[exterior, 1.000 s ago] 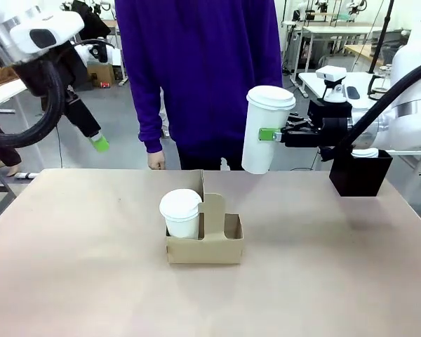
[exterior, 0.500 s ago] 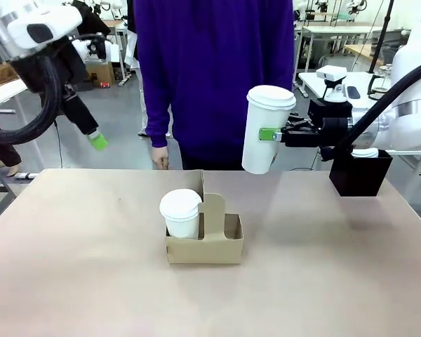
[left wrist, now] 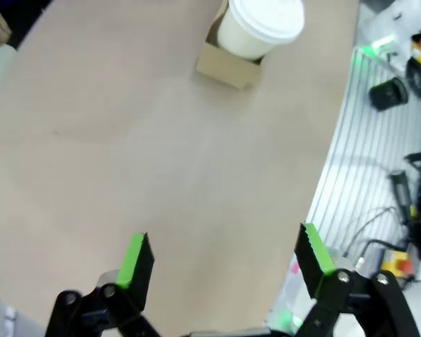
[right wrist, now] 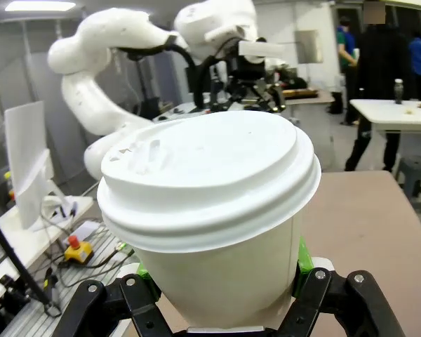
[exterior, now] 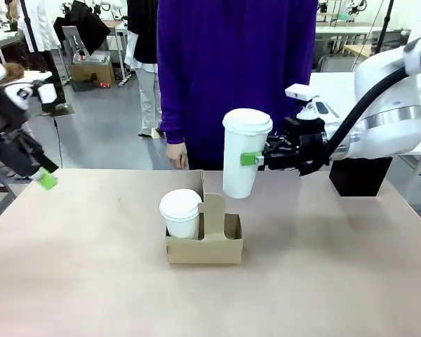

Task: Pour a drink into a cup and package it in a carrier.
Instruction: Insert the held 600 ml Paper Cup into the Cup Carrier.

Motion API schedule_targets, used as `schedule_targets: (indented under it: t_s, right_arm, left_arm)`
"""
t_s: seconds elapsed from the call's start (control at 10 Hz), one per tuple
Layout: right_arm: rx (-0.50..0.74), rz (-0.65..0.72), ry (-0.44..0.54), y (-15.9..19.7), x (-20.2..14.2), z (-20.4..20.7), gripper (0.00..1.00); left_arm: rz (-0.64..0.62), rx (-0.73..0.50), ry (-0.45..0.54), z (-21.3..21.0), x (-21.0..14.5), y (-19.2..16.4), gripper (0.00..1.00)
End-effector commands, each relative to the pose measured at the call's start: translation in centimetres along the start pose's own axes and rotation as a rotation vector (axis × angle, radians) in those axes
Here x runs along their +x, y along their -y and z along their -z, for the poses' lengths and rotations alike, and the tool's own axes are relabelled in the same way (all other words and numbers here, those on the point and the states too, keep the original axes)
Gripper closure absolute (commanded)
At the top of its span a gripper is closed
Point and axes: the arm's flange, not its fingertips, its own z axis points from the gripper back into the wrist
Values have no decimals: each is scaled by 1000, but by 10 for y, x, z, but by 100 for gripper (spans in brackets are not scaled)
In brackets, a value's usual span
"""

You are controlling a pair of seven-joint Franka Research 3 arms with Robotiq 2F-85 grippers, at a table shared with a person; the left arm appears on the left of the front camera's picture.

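Tall white lidded paper cup [exterior: 244, 152], clamped in the right gripper [exterior: 258, 159], has swung in from three o'clock to hover above the brown cardboard carrier [exterior: 205, 241], nearing its empty pocket, while the left gripper [left wrist: 224, 261], jaws wide and empty, has retreated toward nine o'clock.

Glossy white rounded arm segments with a silver joint ring and thick black cables. Each black two-finger hand, the right hand [exterior: 256, 159] and left hand [left wrist: 224, 261], carries ridged green pads. The person wears a purple long-sleeved top.
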Motion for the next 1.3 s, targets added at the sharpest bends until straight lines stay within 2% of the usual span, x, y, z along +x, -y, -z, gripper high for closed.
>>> schedule_targets:
  t_s: [0.0,0.3,0.5,0.6,0.7,1.2]
  right_arm:
    - [96,-40,-3,11,-16,-1,20]
    - [116,-47,29,16,-44,7,20]
    - [122,-39,50,20,-58,13,20]
    - [129,-29,52,22,-64,16,20]
    - [132,-24,56,26,-69,18,20]
    - [145,2,46,40,-96,23,20]
  left_arm:
    - [100,-2,62,12,-25,8,0]
    - [217,-12,130,29,-65,5,0]
    - [208,-28,169,38,-85,-2,0]
    - [197,-38,156,41,-89,-3,0]
    - [199,-10,121,25,-72,-4,0]
    - [199,-10,121,25,-72,-4,0]
